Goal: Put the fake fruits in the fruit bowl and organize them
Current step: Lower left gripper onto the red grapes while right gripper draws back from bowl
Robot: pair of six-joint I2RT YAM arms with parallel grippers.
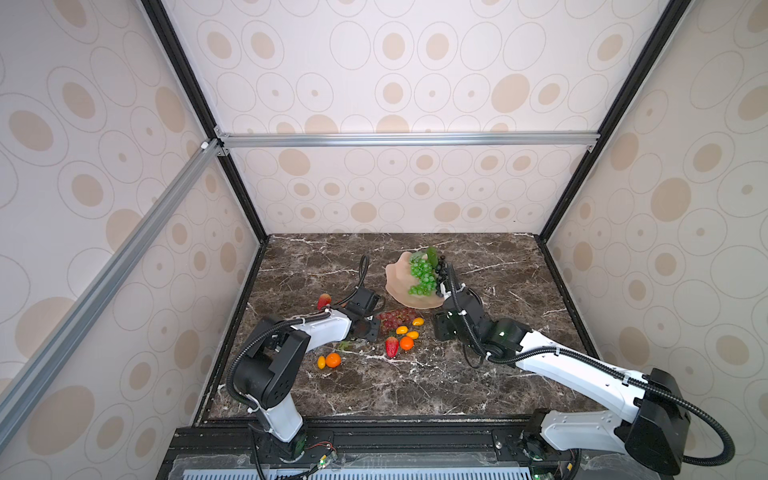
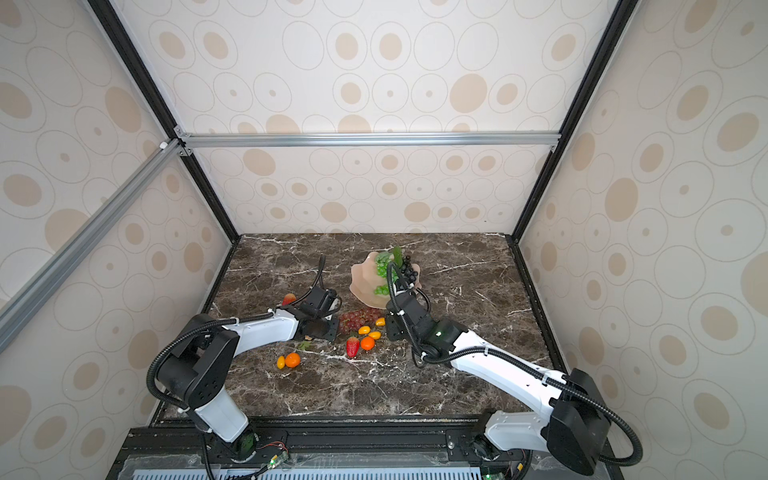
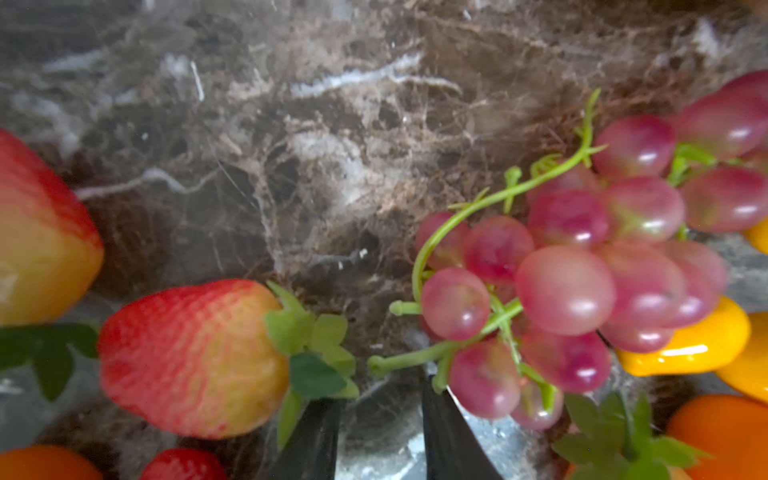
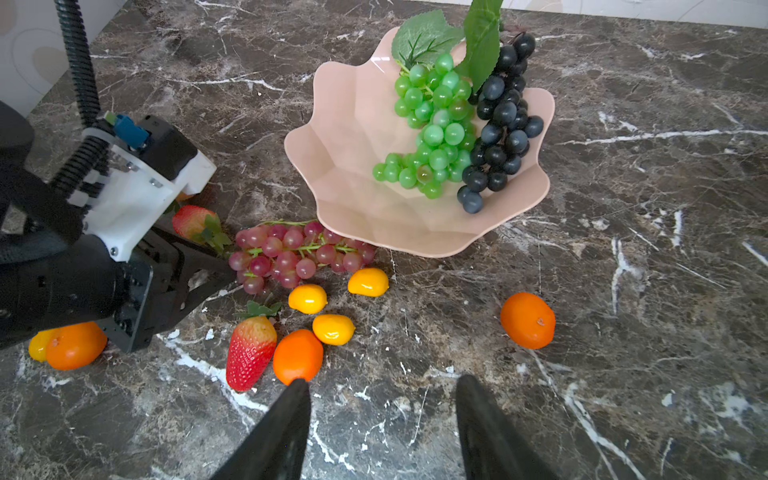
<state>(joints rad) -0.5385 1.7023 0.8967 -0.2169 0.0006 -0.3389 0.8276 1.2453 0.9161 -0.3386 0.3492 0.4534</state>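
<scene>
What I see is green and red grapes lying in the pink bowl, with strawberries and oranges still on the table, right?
Not quite. The right wrist view shows green grapes and black grapes in the pink bowl; the red grapes lie on the table. Strawberries and oranges are there too.

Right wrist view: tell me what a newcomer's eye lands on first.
The pale pink bowl stands out against the dark marble table, with green grapes and black grapes lying in it. Beside its rim, on the table, lie red grapes, a strawberry and bright tangerines.
</scene>
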